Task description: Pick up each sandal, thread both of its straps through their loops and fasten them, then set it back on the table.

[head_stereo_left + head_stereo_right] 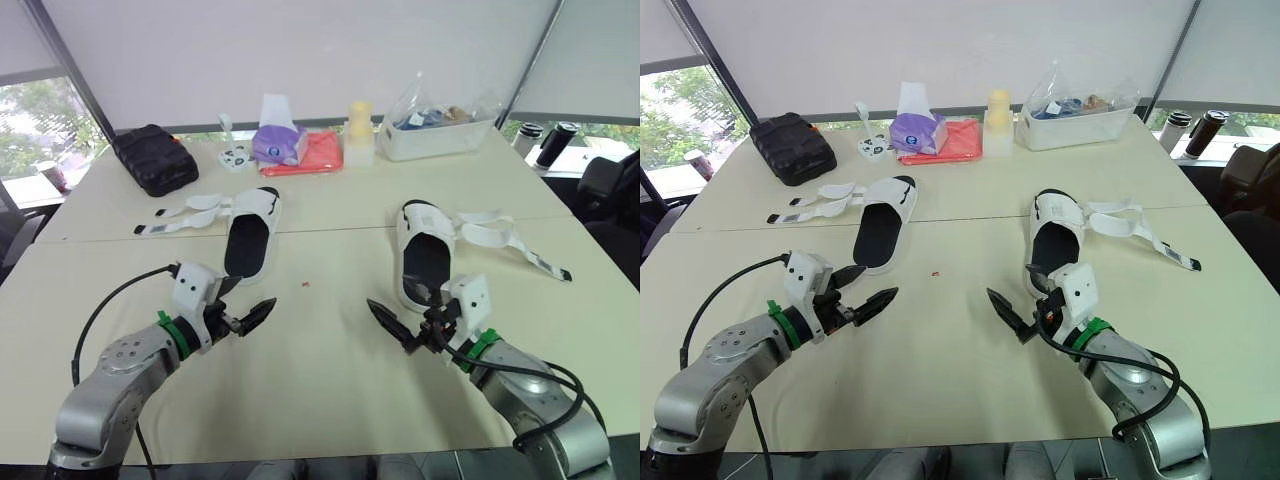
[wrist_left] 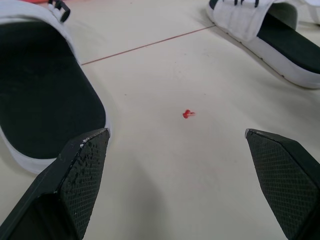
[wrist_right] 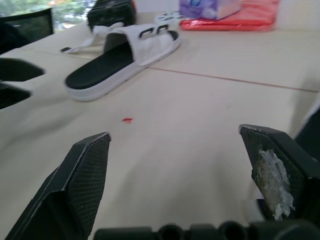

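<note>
1. The left sandal [image 1: 250,235] is lying sole-down on the table [image 1: 320,400], on the robot's left side, with its black footbed facing up.
2. Its two straps [image 1: 190,210] are lying unfastened, spreading flat across the table away from the shoe on its outer side.
3. The right sandal [image 1: 425,255] is resting on the table on the robot's right, well apart from the other, and its straps [image 1: 500,235] are trailing loose to its outer side.
4. The left gripper [image 2: 176,131] is sitting low over the table just beside the near end of the left sandal, its fingers spreading wide and gripping nothing.
5. The right gripper [image 3: 175,131] is sitting low near the near end of the right sandal, its fingers also spreading wide with nothing between them.
6. A small red speck [image 1: 306,284] is lying on the table between the two sandals.
7. A black case [image 1: 152,158], a tissue box [image 1: 280,140], a red packet [image 1: 320,153], a yellow bottle [image 1: 360,130] and a white bin [image 1: 440,130] are standing along the far edge.
</note>
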Action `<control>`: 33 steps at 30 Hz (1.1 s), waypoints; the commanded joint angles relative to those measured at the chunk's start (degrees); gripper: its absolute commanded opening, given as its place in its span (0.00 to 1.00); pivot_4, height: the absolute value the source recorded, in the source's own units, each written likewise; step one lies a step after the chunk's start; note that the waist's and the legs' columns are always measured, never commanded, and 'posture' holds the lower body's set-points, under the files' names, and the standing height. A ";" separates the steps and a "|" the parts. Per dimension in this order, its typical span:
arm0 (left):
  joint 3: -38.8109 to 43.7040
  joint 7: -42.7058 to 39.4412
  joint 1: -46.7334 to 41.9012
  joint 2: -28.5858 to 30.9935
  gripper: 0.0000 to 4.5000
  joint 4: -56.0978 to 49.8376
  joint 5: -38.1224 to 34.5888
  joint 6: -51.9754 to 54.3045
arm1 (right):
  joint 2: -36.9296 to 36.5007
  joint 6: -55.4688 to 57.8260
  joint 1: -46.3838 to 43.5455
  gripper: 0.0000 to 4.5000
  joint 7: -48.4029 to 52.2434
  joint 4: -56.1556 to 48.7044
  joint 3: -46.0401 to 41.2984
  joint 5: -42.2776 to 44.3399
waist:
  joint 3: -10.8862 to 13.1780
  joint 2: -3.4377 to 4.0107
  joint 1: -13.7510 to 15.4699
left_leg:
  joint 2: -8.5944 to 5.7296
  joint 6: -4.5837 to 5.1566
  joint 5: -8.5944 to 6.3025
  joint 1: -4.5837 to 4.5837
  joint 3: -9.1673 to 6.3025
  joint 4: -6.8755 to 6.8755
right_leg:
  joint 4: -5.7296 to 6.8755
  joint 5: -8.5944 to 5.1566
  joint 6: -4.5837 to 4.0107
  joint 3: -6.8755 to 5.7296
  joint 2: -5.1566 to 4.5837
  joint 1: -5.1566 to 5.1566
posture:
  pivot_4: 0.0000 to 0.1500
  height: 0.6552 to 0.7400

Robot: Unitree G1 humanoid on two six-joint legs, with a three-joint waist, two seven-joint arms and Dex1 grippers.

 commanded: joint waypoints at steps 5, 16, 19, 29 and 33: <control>1.79 -3.01 -0.76 1.72 1.00 1.32 -1.83 -1.72 | -0.40 -5.60 -1.45 0.99 -3.56 -1.35 -2.39 -6.58 | 0.00 0.00 -0.06 | 0.01 -0.01 0.00 0.00 0.03 0.00 | 0.01 0.01 -0.01 0.01 0.01 -0.01 | 1.00 1.00; 0.10 -16.43 -10.51 13.07 1.00 7.09 -6.78 3.65 | -14.39 -27.01 -16.23 0.99 -11.90 21.97 13.78 -49.06 | 0.02 -0.06 -0.55 | 0.04 -0.09 0.06 0.08 0.28 0.04 | 0.11 0.10 -0.04 0.18 0.10 -0.08 | 1.00 1.00; 0.29 -19.34 -12.52 15.27 1.00 6.97 -8.67 5.25 | -14.03 -29.84 -22.87 0.99 -13.40 30.57 17.55 -55.34 | 0.04 -0.10 -0.76 | 0.11 -0.11 0.07 0.10 0.37 0.02 | 0.12 0.13 -0.09 0.32 0.16 -0.14 | 1.00 1.00; 3.17 -21.38 -13.73 20.92 1.00 4.37 -10.60 6.86 | -13.28 -31.77 -35.16 0.99 -14.05 49.93 20.04 -61.71 | 0.10 -0.23 -0.68 | 0.13 -0.12 0.08 -0.19 0.52 0.00 | 0.11 0.33 -0.17 0.70 0.29 -0.53 | 1.00 1.00; 4.58 -19.51 -11.83 20.36 1.00 2.89 -11.32 7.38 | -15.02 -33.85 -32.93 0.99 -10.69 46.98 18.50 -59.63 | 0.09 -0.25 -0.57 | 0.15 -0.12 0.08 -0.17 0.56 0.03 | 0.11 0.37 -0.15 0.75 0.33 -0.52 | 1.00 1.00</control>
